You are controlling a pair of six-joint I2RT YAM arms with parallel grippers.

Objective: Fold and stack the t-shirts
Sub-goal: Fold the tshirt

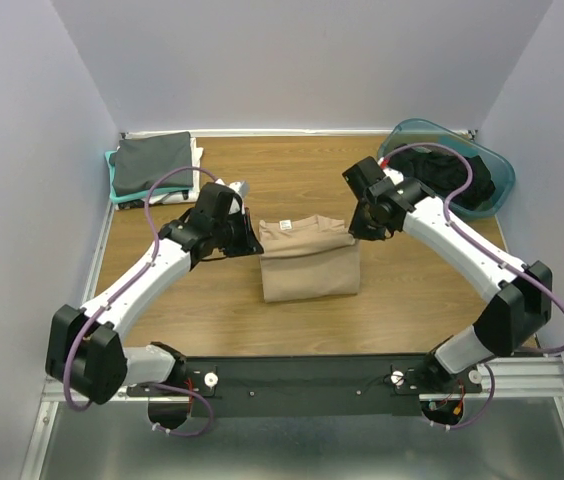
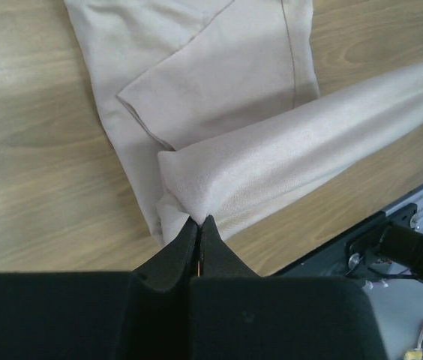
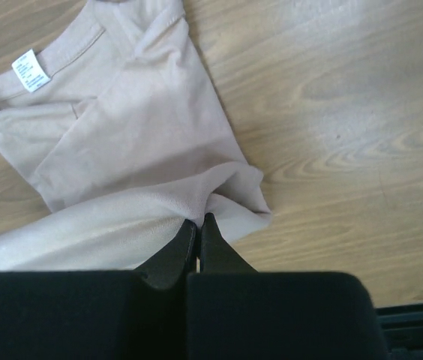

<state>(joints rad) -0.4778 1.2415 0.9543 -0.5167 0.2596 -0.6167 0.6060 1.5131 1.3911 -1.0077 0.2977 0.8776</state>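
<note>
Left end effector [image 2: 199,220] is pinching the tan t-shirt [image 1: 307,262] at one corner of a folded edge, its fingers pressing tight together with a tuck of cloth bunching between the tips. I am doing the same on the other side: the right end effector [image 3: 199,217] is squeezing the opposite corner, jaws closed on the fabric. Between my two grips the cloth is stretching as a raised roll above the table [image 1: 292,175]. The rest of the shirt is lying flat on the wood, with the collar and its white label [image 3: 30,70] facing up.

Seen from above, the shirt is sitting in the middle of the table, between my two arms. At the far left corner a stack of folded shirts [image 1: 152,165] is resting, a dark grey one on top with teal and white showing beneath. At the far right corner a teal tub [image 1: 497,180] is holding dark cloth [image 1: 440,172], probably more shirts, though I cannot make them out clearly.
</note>
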